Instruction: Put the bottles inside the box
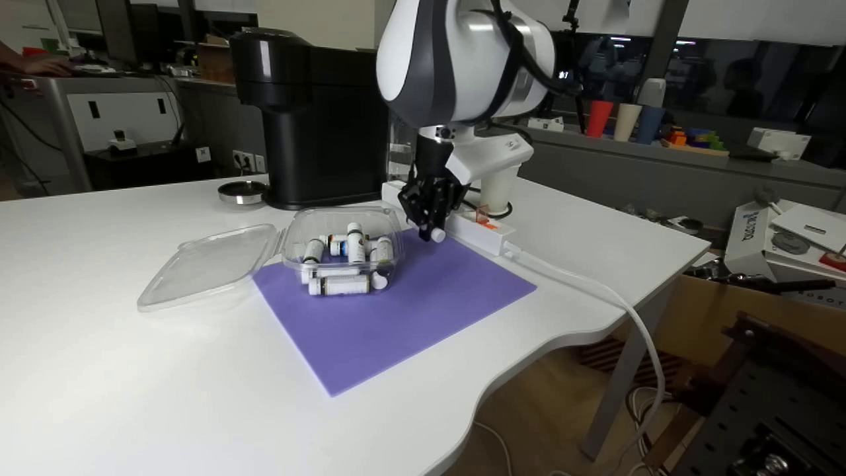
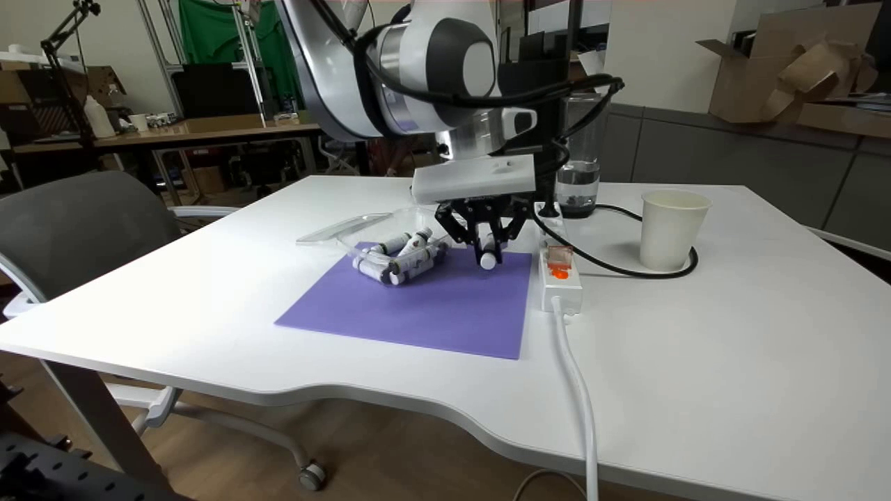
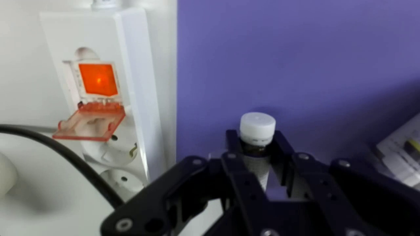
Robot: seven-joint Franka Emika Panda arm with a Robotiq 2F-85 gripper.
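My gripper (image 3: 257, 144) is shut on a white bottle (image 3: 257, 129) with a white cap and dark neck; the cap sticks out past the fingertips. In both exterior views the gripper (image 1: 433, 218) (image 2: 489, 243) holds this bottle (image 1: 437, 235) (image 2: 487, 260) low over the purple mat, beside the box. I cannot tell if it touches the mat. The clear plastic box (image 1: 301, 221) stands open on the mat. Several white bottles (image 1: 340, 285) (image 2: 416, 263) lie jumbled in it. Part of one bottle (image 3: 402, 154) shows at the wrist view's right edge.
The box's clear lid (image 1: 211, 268) lies folded open on the white table. A white power strip (image 2: 561, 289) with an orange switch (image 3: 98, 80) runs along the mat's edge (image 1: 396, 330). A paper cup (image 2: 672, 229), black cable (image 3: 65, 152) and black coffee machine (image 1: 324, 125) stand near.
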